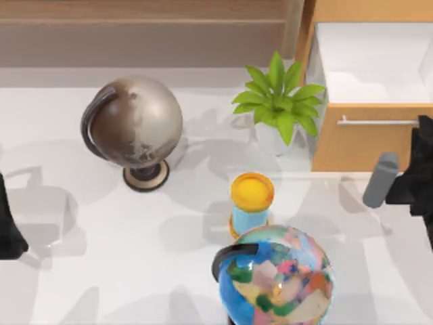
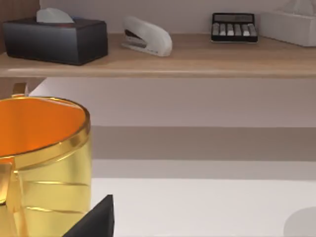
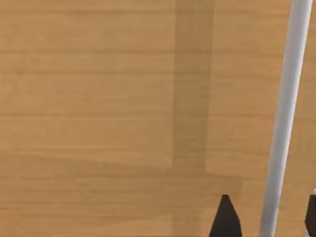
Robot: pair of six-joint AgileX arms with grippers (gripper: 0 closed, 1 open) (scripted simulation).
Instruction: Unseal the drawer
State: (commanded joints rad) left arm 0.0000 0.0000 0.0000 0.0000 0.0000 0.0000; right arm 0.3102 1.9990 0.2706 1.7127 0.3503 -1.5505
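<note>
The drawer (image 1: 369,145) stands at the table's back right, pulled out so that its white box interior (image 1: 372,64) lies open above the light wooden front. A thin silver bar handle (image 1: 375,122) crosses that front. My right gripper (image 1: 423,135) is at the handle's right end. In the right wrist view the wooden front (image 3: 98,98) is very close, and the handle (image 3: 286,113) runs between the two dark fingertips (image 3: 225,219) with a gap on each side, so the right gripper (image 3: 269,219) is open around it. My left arm (image 1: 8,227) is parked at the left edge.
A grey globe (image 1: 135,125), a potted plant (image 1: 279,101), a yellow-topped blue cylinder (image 1: 252,200) and a colourful globe (image 1: 277,277) stand across the middle. The left wrist view shows a gold cup (image 2: 44,163) close by and a shelf (image 2: 163,57) with a tissue box, stapler and calculator.
</note>
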